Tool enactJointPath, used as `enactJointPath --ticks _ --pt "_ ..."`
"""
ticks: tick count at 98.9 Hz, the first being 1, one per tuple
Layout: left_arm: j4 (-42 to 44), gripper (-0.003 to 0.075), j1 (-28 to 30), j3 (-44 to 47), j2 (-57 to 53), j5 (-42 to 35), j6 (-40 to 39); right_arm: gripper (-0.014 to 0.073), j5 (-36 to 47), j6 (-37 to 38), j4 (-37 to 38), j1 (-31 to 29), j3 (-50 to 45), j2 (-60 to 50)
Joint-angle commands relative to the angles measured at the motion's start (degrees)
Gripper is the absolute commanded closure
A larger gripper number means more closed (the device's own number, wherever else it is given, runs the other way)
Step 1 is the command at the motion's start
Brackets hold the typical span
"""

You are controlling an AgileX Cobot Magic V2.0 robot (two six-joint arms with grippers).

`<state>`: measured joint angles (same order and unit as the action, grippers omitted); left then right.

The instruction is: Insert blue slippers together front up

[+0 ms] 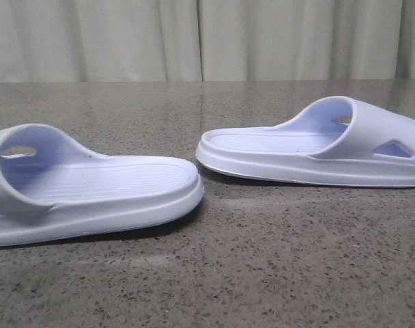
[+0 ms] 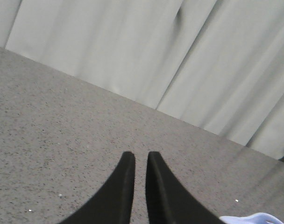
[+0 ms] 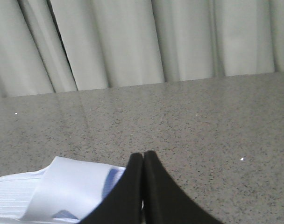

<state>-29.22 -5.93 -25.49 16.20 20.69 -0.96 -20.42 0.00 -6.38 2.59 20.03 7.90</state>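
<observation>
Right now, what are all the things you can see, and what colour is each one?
blue slippers: two, pale lavender-blue, both lying sole-down on the table, apart from each other; the left slipper sits nearer the camera, the right slipper farther back, their heel ends facing each other.
table: one, dark grey speckled stone look, under both slippers.
curtain: one, pale grey-white with folds, behind the table.
left gripper: one, black fingers, a narrow gap between the tips, holding nothing, above bare table.
right gripper: one, black fingers, tips together, holding nothing, close by the right slipper's strap.
</observation>
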Motion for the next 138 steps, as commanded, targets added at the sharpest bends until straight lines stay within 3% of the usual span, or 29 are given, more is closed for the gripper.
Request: enactJointPath --ticks 1,19,29,36,54,62,80,102,138 --pt "-2.9 0.0705 -0.4 -5.8 5.2 -0.6 -0.5 0.07 2.5 0.0 -2.6 -0.4 4.7 4.4" --pt "-3.0 0.0704 -0.4 -8.3 10.1 0.5 -0.5 0.0699 1.5 0.0 -6.9 -0.4 8.9 9.4" --pt "-3.0 0.068 -0.4 -8.3 10.5 0.6 -0.5 0.0652 1.5 0.0 -9.8 -0.4 9.1 10.3" --pt "-3.5 0.0616 -0.4 -8.3 10.5 0.6 -0.5 0.0576 1.4 0.0 -11.9 -0.4 9.1 10.3" --pt "-6.4 0.0349 -0.4 -8.3 10.5 0.6 -0.5 0.0267 2.6 0.0 -15.1 -0.4 9.1 10.3" --pt "-8.8 0.0295 -0.4 -8.3 10.5 0.4 -0.5 0.0189 2.9 0.0 -15.8 -0.4 9.1 10.3" --pt "-9.1 0.0297 -0.4 -7.2 10.5 1.6 -1.0 0.019 3.3 0.0 -15.8 -0.4 9.1 10.3" --pt "-9.2 0.0297 -0.4 -0.1 10.5 1.1 -15.8 0.019 3.4 0.0 -15.8 -0.4 9.1 10.3" --pt "-10.5 0.0297 -0.4 6.5 10.5 -0.1 -21.3 0.019 3.4 0.0 -15.8 -0.4 9.1 10.3"
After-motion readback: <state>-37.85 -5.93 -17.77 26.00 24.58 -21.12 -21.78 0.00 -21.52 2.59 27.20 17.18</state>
